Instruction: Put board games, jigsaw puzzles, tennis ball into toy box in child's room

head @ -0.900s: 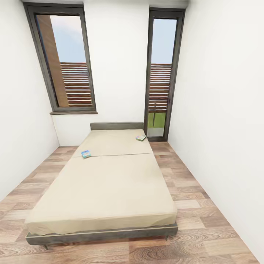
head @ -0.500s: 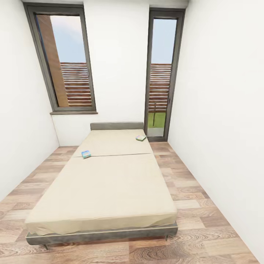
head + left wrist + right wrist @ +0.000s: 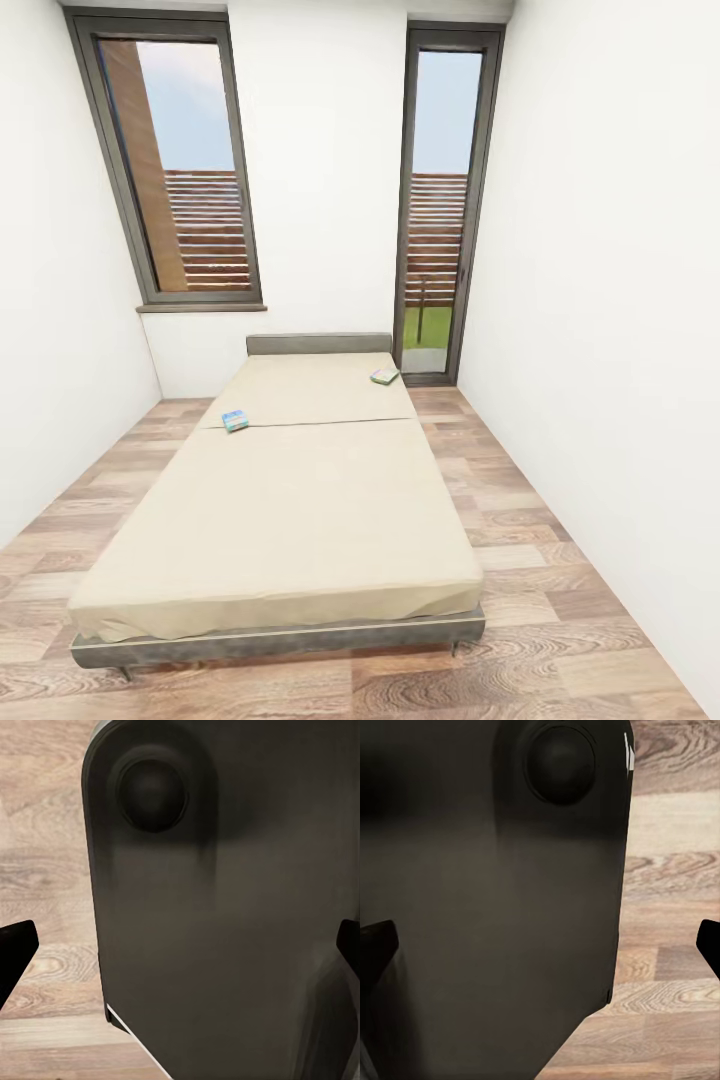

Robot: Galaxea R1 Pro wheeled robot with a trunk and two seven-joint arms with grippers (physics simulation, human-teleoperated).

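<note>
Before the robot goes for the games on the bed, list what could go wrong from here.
1. The blue game box and the green-edged game box lie near the headboard, far from the foot of the bed; reaching from there likely fails.
2. The floor strip between bed and right wall looks narrow; the base may bump either.
3. Both boxes are flat on the soft mattress, so a hand may struggle to get under an edge.
</note>
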